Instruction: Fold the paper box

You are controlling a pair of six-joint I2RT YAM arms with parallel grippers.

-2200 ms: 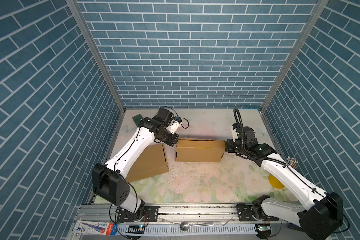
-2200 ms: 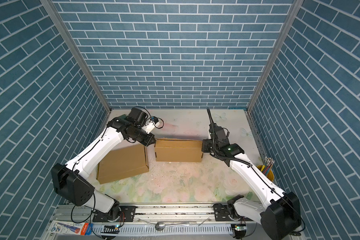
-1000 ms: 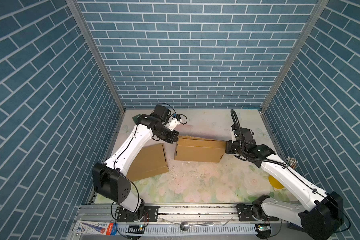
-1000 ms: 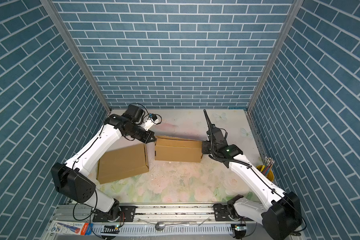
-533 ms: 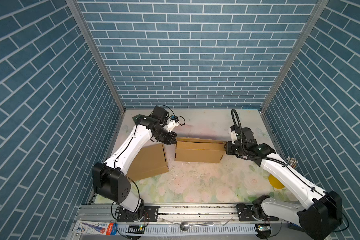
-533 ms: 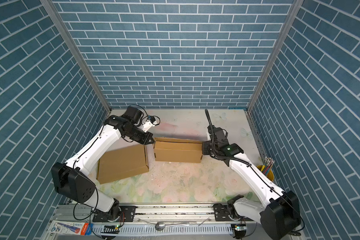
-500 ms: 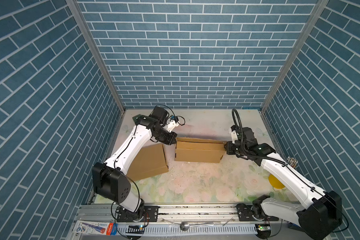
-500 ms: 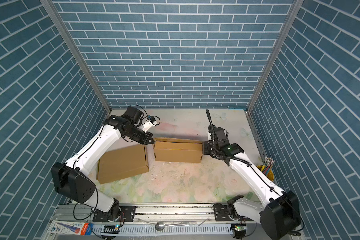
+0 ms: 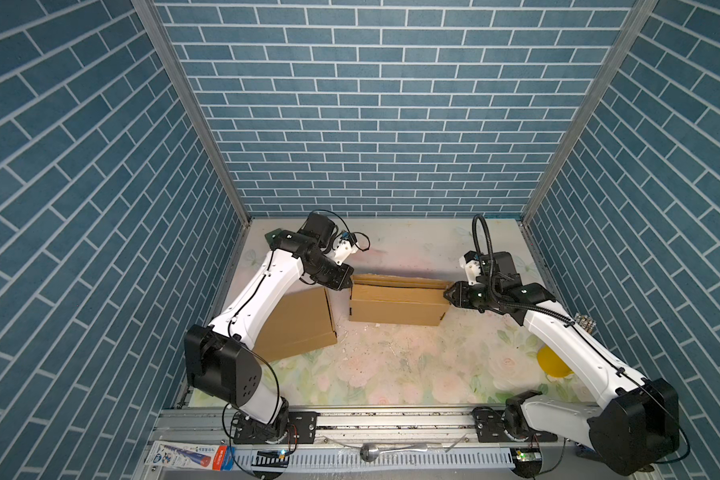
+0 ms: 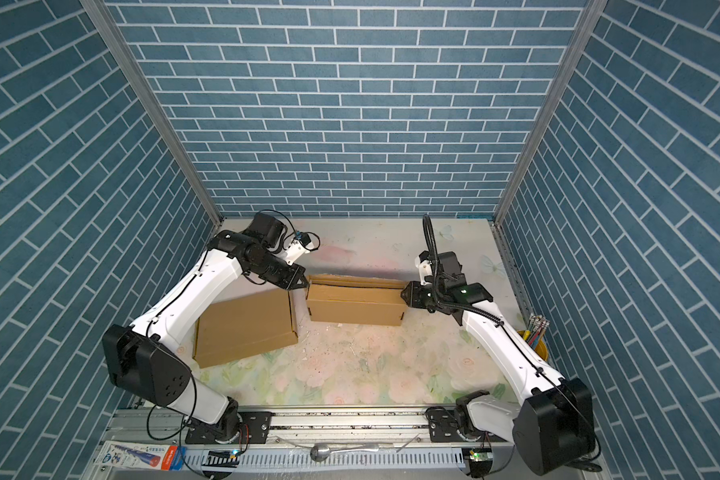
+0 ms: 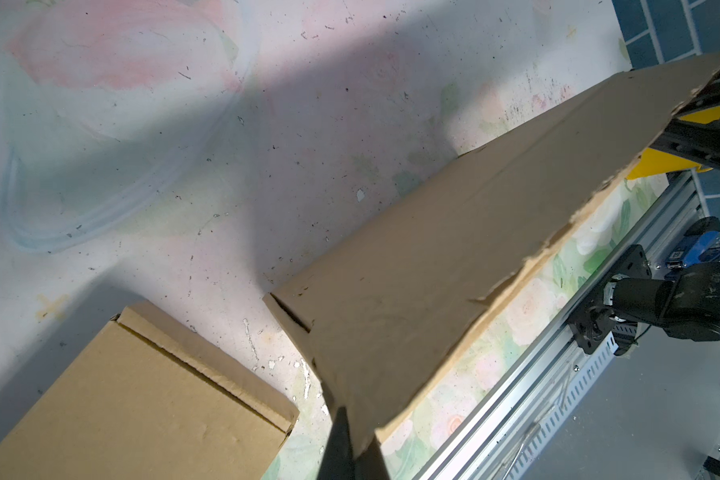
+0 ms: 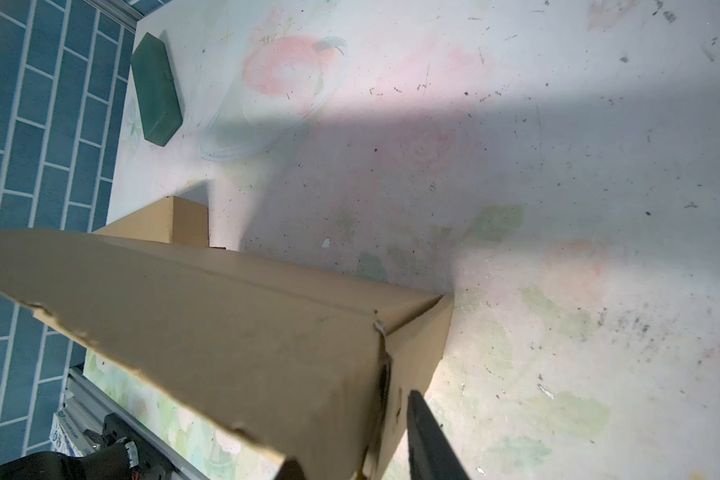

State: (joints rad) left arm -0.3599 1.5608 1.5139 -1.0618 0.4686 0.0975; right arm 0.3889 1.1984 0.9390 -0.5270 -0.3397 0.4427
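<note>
At the left of the table (image 9: 391,374), a flat cardboard box (image 9: 300,332) lies partly under the left arm. Its right edge is just beside the paper box (image 9: 395,309) and does not touch it. The left gripper (image 9: 347,283) is at the left end of the paper box. In the left wrist view its fingers (image 11: 339,440) are pressed together on the edge of a cardboard panel.

The paper box stands at mid-table, with its long side running across in both top views and its flaps layered along the far edge. The right gripper (image 9: 448,296) is at the right end of the box. In the right wrist view its fingers (image 12: 427,432) are spread and straddle the end wall. A gap appears to separate one finger from the cardboard, though the angle is poor. A yellow cup (image 10: 539,347) holding pencils stands near the right wall.
</note>
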